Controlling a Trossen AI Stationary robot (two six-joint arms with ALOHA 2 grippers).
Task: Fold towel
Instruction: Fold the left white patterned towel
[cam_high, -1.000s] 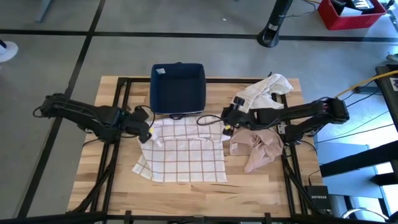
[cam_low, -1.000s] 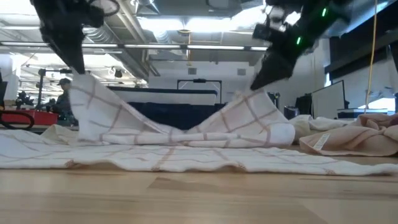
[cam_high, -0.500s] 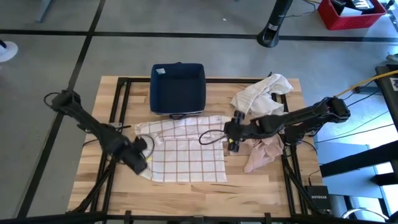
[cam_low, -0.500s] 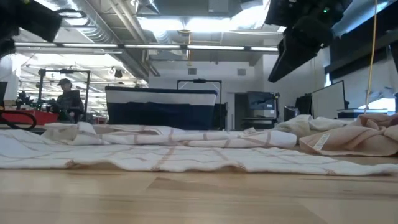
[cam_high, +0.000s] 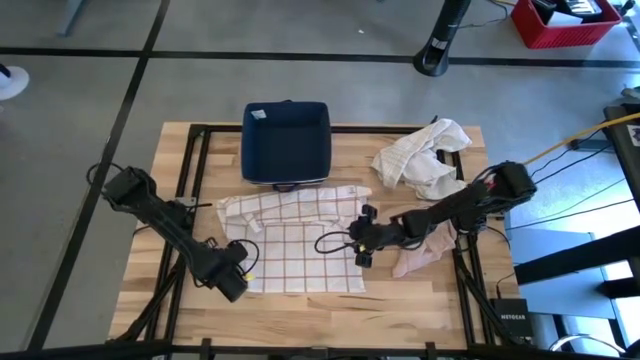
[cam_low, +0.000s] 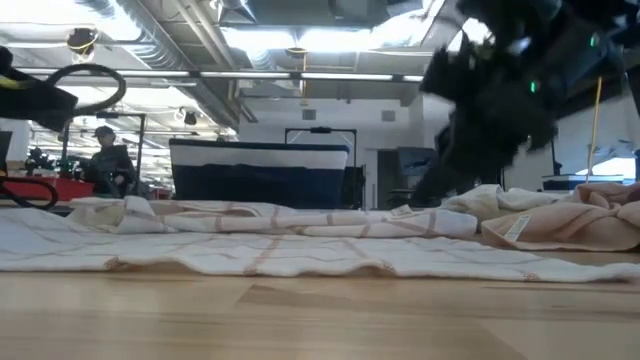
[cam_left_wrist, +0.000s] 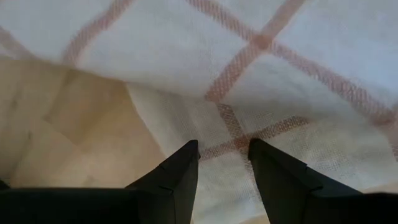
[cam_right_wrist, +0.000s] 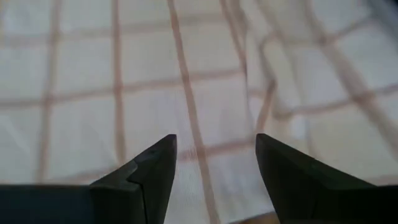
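Wood bench (cam_high: 400, 290), towel (cam_high: 300, 240) flat mid-bench. Left pincer (cam_high: 237, 272) and right pincer (cam_high: 362, 250) both apart, empty, over near corners. Looks like pre-grasp; next: pinch both corners, fold.

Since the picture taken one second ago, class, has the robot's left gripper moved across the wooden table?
Yes. In the high view the left gripper has moved away from the dark blue bin to the white checked towel's near-left corner.

From overhead we look straight down on the whole table (cam_high: 400, 300). Our low camera faces level across it into the room. Both wrist cameras sit close above the checked towel (cam_high: 300, 245), which every view shares.
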